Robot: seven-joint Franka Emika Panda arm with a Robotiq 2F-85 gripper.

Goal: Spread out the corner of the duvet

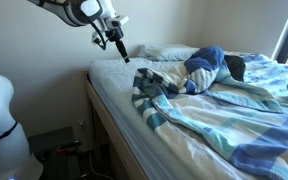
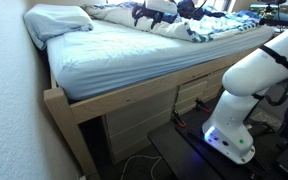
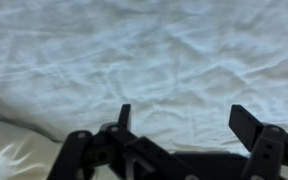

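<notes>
The corner of the duvet (image 1: 149, 88) lies bunched and folded over on itself. Beyond it, the rest of the duvet (image 1: 234, 112) runs away in loose waves. On the corner's other side there is only bare white sheet (image 1: 108, 85).

The gripper (image 1: 121, 52) hangs just beside the corner, above that bare sheet and touching nothing. In the wrist view the gripper (image 3: 184, 125) has its jaws well apart, with only sheet (image 3: 144, 50) beneath them.

To do this step well, I judge it should shift over the corner's folded edge and come down gently. It should pinch only the striped top layer, never the sheet under the corner. Then it should draw low and flat away from the corner's bunch, onto the bare sheet.
</notes>
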